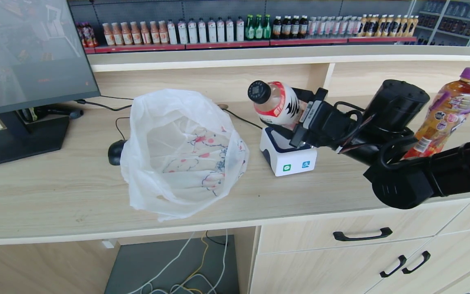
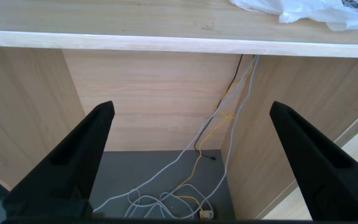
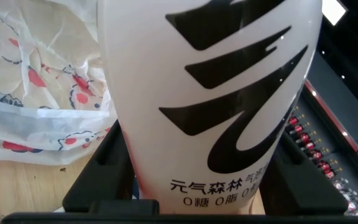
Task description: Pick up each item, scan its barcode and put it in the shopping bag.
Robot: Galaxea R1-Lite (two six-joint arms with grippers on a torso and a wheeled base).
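The right pincer (image 1: 296, 116) is clamped on the white plastic bottle with a black cap and a red and black label (image 1: 276, 104); 1 black finger sits on each side of it. The bottle is tipped over, with its cap pointing to 10 o'clock. It hangs just above the small white scanner box with a dark blue top (image 1: 288, 157); I cannot tell if they touch. The box stands on the pale wooden table (image 1: 55, 192), at 3 o'clock from the thin white plastic shopping bag with little cartoon pictures (image 1: 182, 151). The bag sits open in the middle of the table, mouth up.

The left pincer (image 2: 191, 109) is low down in front of the table edge, with its 2 black fingers wide apart and nothing in between; white and yellow cables (image 2: 191, 186) lie on the floor below it.

A tall amber drink bottle with a purple cap (image 1: 443, 114) is at 3 o'clock, well apart from the bag, its bottom hidden behind the right arm. A black mouse (image 1: 116, 152) is just beside the bag at 9 o'clock; a dark flat screen (image 1: 27, 53) stands at 10 o'clock. A long row of drink bottles (image 1: 239, 28) fills a shelf at 12 o'clock.
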